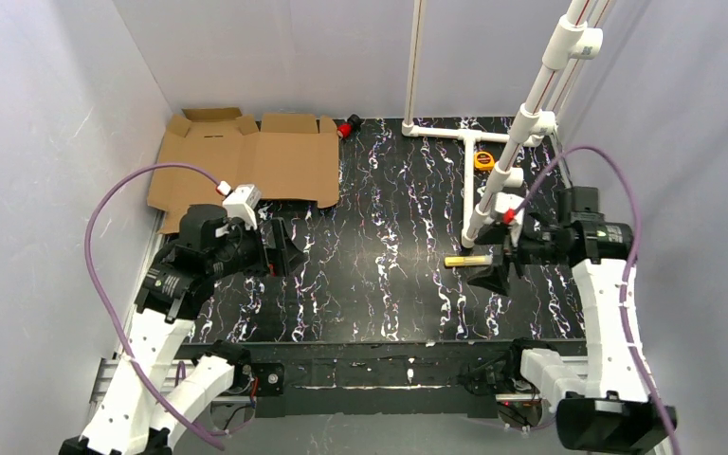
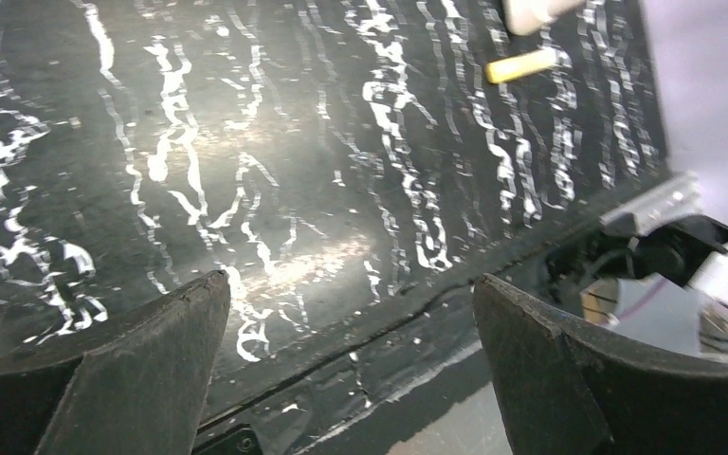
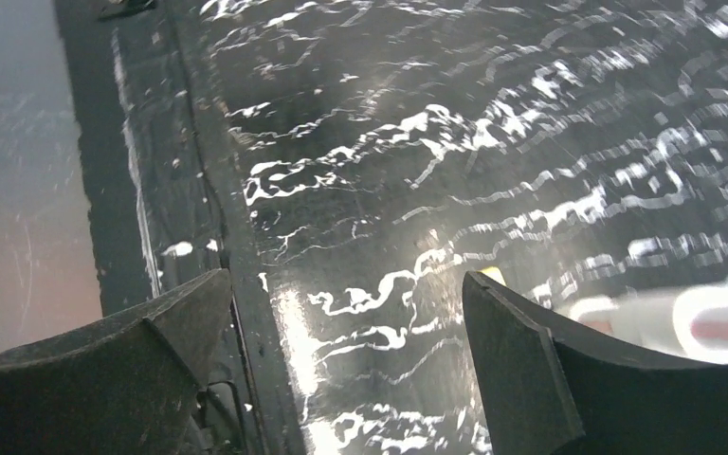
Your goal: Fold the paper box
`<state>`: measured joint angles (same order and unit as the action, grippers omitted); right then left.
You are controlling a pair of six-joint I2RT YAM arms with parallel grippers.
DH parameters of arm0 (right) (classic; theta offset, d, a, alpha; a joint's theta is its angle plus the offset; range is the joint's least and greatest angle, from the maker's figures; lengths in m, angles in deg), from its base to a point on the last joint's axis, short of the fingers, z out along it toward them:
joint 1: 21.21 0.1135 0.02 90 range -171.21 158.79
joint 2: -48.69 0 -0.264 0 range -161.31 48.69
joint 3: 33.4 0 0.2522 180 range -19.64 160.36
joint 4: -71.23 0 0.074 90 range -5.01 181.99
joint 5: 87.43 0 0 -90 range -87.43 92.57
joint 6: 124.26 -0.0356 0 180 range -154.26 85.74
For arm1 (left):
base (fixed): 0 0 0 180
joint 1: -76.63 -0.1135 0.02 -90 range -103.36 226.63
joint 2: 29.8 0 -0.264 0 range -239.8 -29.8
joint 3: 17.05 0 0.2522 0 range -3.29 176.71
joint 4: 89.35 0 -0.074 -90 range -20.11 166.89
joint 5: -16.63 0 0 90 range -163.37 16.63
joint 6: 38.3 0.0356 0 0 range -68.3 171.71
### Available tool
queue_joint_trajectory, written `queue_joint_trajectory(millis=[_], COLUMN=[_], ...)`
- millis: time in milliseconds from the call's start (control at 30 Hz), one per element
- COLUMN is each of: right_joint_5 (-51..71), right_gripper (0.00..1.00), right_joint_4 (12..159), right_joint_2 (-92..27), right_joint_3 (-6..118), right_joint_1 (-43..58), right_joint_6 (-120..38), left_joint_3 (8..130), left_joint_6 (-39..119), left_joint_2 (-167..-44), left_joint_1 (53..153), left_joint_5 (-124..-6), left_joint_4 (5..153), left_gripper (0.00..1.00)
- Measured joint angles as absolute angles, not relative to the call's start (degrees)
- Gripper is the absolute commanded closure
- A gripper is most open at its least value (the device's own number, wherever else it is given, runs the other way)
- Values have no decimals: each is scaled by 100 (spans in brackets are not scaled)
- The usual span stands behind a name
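The flat brown corrugated cardboard paper box (image 1: 246, 161) lay unfolded in the far left corner of the black white-veined table (image 1: 389, 284). The left gripper (image 1: 289, 251) hung just in front of its near edge, fingers spread wide and holding nothing. The right gripper (image 1: 498, 268), well apart on the right side, was likewise released and empty, near a small yellow stick-shaped object (image 1: 467, 260).

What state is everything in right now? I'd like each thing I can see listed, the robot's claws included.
paper box: unfolded, lying flat in the far left corner of the table.
left gripper: open, empty, above bare table.
right gripper: open, empty.
yellow stick: lying on the table beside the right gripper.
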<state>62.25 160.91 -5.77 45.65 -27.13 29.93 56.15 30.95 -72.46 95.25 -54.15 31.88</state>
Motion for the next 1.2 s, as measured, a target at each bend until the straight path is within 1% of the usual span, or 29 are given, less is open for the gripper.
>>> queue_joint_trajectory(millis=[100,167,233,300,333,433,500,567,633,667,733,833,933,1133,1200], right_joint_5=[5935,5675,5471,5356,5342,5393,5487,5657,5740,5740,5729,5690,5672,5662,5651], right_gripper=[0,0,0,0,0,0,0,0,0,0,0,0,0,0,0], right_joint_4=[15446,15057,14803,14657,14633,14611,14574,14454,14436,14425,14338,14261,14196,14134,14115], right_joint_2=[-699,-693,-684,-649,-629,-542,-472,-424,-409,-406,-387,-367,-365,-365,-365], right_joint_3=[4356,4218,4065,3840,3687,3265,2979,2716,2504,2447,2373,2305,2255,2233,2200], right_joint_1=[-1760,-1108,-665,-466,-413,-376,-378,-402,-442,-466,-492,-507,-507,-507,-507], right_joint_6=[2647,2418,2424,2551,2667,2969,3124,3211,3321,3358,3401,3456,3502,3517,3517], left_joint_3=[5606,5604,5523,5211,5032,4258,3910,4028,4470,4695,4975,5209,5584,6100,6137], left_joint_6=[3145,3272,3618,4424,4879,6811,7926,8769,9331,9580,9971,10382,10647,11025,11106], left_joint_2=[-7569,-7890,-8212,-8448,-8507,-8673,-8961,-9608,-10395,-10780,-11263,-11573,-11846,-12384,-12611], left_joint_1=[9525,9525,9551,9739,9877,10292,10368,10309,10231,10187,10119,10016,9925,9796,9754], left_joint_5=[-5906,-6199,-6385,-6575,-6621,-6510,-6376,-6287,-6260,-6260,-6311,-6427,-6590,-6942,-7069], left_joint_4=[3203,3266,3533,4031,4261,5161,5679,5905,5931,6031,6272,6401,6407,6611,6722], left_gripper=[1,6,6,5,2,2,2,2,2,3,9,23,31,36,39])
